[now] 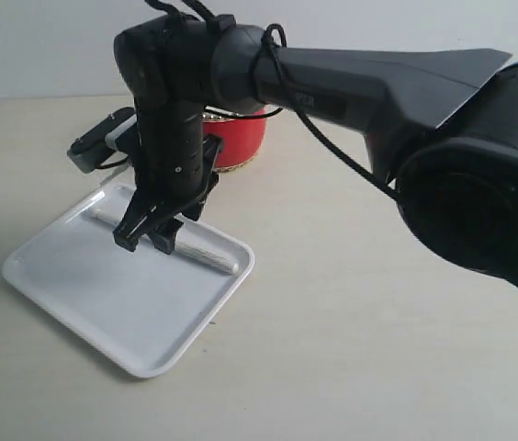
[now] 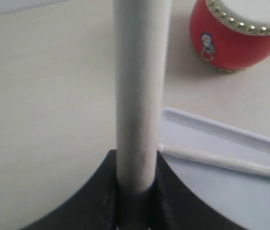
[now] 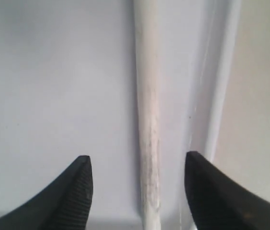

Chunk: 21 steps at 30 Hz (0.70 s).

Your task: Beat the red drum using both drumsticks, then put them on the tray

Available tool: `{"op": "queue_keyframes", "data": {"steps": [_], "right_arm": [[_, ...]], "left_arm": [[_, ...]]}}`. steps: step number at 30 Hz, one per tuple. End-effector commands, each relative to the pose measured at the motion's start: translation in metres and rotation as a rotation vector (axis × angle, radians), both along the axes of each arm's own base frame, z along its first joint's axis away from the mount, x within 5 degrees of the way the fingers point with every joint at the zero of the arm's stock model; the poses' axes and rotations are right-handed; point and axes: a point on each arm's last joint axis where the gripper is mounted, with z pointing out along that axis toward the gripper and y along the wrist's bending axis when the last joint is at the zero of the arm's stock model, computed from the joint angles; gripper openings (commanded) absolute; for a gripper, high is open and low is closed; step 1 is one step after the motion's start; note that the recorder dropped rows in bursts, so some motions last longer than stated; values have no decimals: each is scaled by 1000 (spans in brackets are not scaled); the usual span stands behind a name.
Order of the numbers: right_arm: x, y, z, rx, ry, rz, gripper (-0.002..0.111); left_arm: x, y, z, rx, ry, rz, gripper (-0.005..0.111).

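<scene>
Exterior view: the right gripper (image 1: pixel 153 234) hangs low over the white tray (image 1: pixel 84 289), jaws apart and holding nothing; the laid drumstick (image 1: pixel 208 251) rests on the tray beneath it, with its long axis running from ten o'clock to four o'clock; the red drum (image 1: pixel 241 138) stands on the table off the tray, at about one o'clock from that gripper.

Left wrist view: the left gripper (image 2: pixel 135 196) is clamped on the held drumstick (image 2: pixel 142 96), which runs straight out ahead of the jaws; the laid drumstick lies across that line, nearly square to it, and the drum sits beyond the tray's far rim.

Right wrist view: the jaws stand wide on either side of the laid drumstick without touching it; the stick lies on the tray floor, just beside one rim and along it.

As I judge it, the left arm has the remaining job; I'd turn its stick parallel to the laid one before lowering, and the right arm over the tray is in the way.
</scene>
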Motion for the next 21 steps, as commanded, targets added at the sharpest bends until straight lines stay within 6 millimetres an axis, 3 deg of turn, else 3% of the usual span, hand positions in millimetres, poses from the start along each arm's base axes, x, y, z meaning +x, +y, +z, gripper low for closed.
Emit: {"op": "queue_keyframes", "data": {"steps": [1, 9, 13, 21], "right_arm": [[9, -13, 35, 50, -57, -6, 56], [26, -42, 79, 139, -98, -35, 56], [35, -59, 94, 154, -128, -68, 56], [41, -68, 99, 159, -137, -101, 56]], "left_arm": [[-7, -5, -13, -97, -6, -1, 0], [-29, -12, -49, -190, 105, -20, 0], [-37, -16, -54, -257, 213, 8, 0], [-38, -22, -56, -398, 323, 260, 0]]}}
